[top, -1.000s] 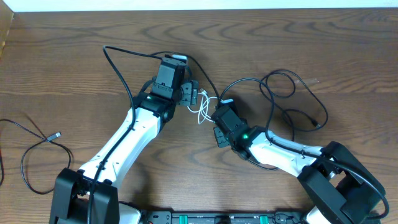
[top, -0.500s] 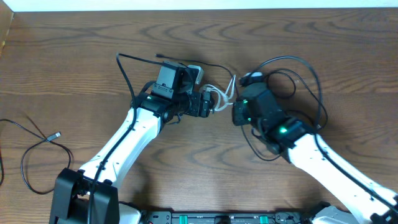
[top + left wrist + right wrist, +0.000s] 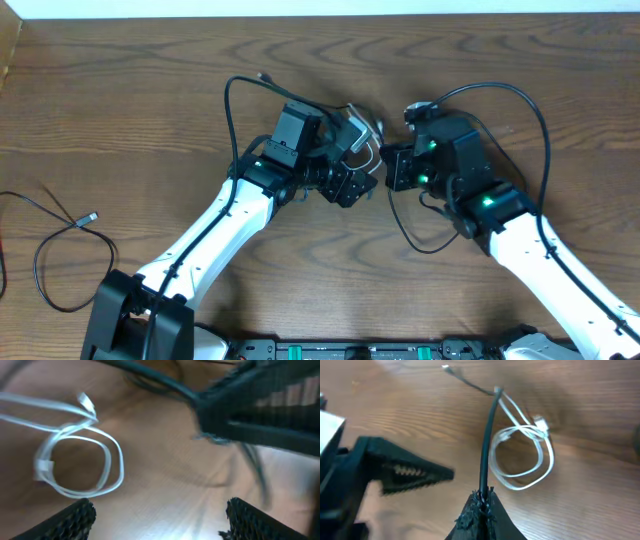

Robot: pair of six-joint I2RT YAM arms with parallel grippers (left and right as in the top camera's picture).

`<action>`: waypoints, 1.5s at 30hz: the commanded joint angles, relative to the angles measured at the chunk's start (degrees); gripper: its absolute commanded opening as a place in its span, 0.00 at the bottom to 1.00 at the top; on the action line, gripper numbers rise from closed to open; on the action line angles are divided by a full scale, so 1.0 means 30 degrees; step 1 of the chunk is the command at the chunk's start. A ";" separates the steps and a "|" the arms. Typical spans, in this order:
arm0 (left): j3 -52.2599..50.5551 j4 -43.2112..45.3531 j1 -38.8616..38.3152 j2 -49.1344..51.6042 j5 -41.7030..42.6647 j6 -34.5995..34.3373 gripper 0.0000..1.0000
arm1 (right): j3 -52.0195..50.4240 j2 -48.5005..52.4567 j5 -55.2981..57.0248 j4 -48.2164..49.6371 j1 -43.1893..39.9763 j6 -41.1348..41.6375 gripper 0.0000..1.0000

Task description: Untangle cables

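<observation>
Clamping a black cable (image 3: 487, 445), the right gripper (image 3: 482, 501) holds it taut with the white cord (image 3: 542, 457) hanging from it in loops, likely to separate them. The left gripper (image 3: 160, 517) hovers nearby, jaws spread.

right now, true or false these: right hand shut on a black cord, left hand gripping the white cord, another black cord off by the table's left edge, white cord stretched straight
The right hand is shut on a black cord: true.
The left hand grips the white cord: false; it is open and the cord hangs in the air ahead of it.
A second black cord lies near the table's left edge, apart from both hands: true.
The white cord is stretched straight: false; it hangs in loops.
</observation>
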 commanded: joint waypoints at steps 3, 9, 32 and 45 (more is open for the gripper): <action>0.0131 0.0160 0.0007 0.0022 -0.2142 0.1370 0.85 | 0.0372 -0.0240 -0.5217 0.0321 -0.1800 0.0510 0.01; 0.0131 0.0153 0.0007 0.1202 -0.2142 0.1370 0.84 | 0.0379 -0.0291 -1.0877 0.1945 -0.3956 0.1851 0.01; 0.0131 0.0947 0.0007 0.2025 -0.2149 0.1362 0.85 | 0.0415 -0.6790 -1.3588 0.9588 -1.2990 0.5428 0.01; 0.0131 0.1013 0.0007 0.2025 -0.2142 0.1362 0.85 | 0.0459 -0.6652 -0.8801 -0.2106 -1.4134 -0.1275 0.01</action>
